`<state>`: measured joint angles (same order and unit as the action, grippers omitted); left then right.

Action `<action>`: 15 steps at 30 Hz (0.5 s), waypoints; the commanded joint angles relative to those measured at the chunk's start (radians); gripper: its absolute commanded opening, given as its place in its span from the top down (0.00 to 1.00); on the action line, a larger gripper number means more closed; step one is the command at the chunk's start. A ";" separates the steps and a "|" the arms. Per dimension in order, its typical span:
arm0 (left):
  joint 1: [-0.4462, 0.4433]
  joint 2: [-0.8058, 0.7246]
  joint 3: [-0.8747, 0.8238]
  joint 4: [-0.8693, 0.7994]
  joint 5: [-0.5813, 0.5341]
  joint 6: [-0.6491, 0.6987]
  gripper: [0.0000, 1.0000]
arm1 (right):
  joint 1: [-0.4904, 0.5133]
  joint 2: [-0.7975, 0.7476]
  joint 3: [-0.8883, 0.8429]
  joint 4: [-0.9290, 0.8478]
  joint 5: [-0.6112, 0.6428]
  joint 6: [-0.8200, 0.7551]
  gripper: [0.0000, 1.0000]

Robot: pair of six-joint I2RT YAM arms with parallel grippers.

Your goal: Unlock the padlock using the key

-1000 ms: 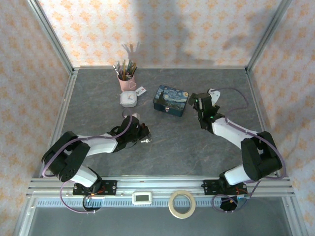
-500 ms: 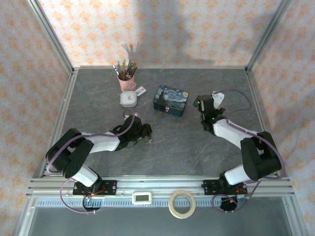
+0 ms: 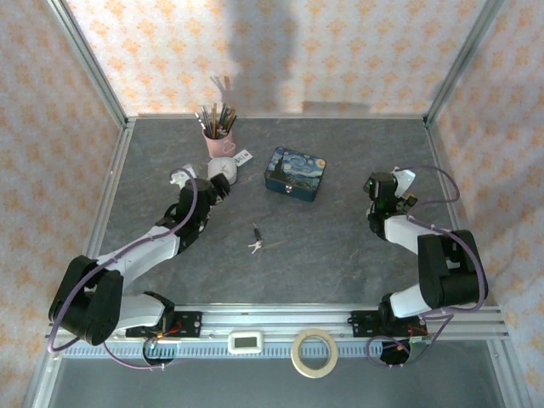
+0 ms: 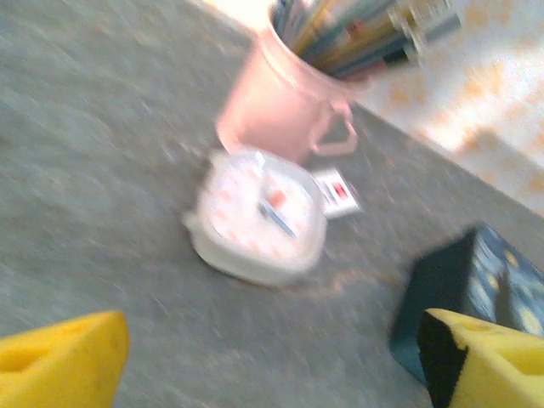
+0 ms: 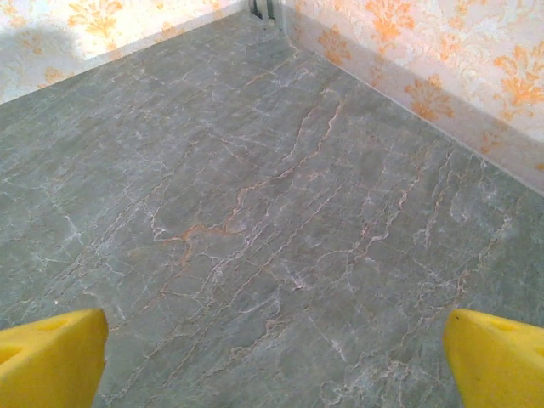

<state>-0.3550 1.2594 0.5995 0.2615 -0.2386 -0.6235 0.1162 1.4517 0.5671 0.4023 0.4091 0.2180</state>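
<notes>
1. The blue tin box painted with a starry night stands on the grey marbled counter.
2. The tiny dark padlock lies on the bare counter on the near side of the box, a little left. The small bunch of silvery keys is just at it. I cannot tell if a key sits in the lock.
3. The left gripper hovers left of the box, its jaws released and spread wide, holding nothing.
4. Close before it, left of the box, are a white round dial clock, a pink mug full of brushes and a white printed tag.
5. The right gripper is right of the box, its jaws spread wide over bare counter.
6. Nothing lies between the padlock and either gripper.
</notes>
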 commanded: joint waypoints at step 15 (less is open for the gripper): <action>0.130 0.204 -0.039 0.451 -0.496 0.517 0.02 | -0.051 0.043 -0.282 0.723 -0.224 -0.215 0.00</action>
<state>-0.2497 1.4361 0.5819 0.5457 -0.6899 -0.2157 0.0746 1.5127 0.3534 0.9421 0.2749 0.0483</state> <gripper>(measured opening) 0.975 0.999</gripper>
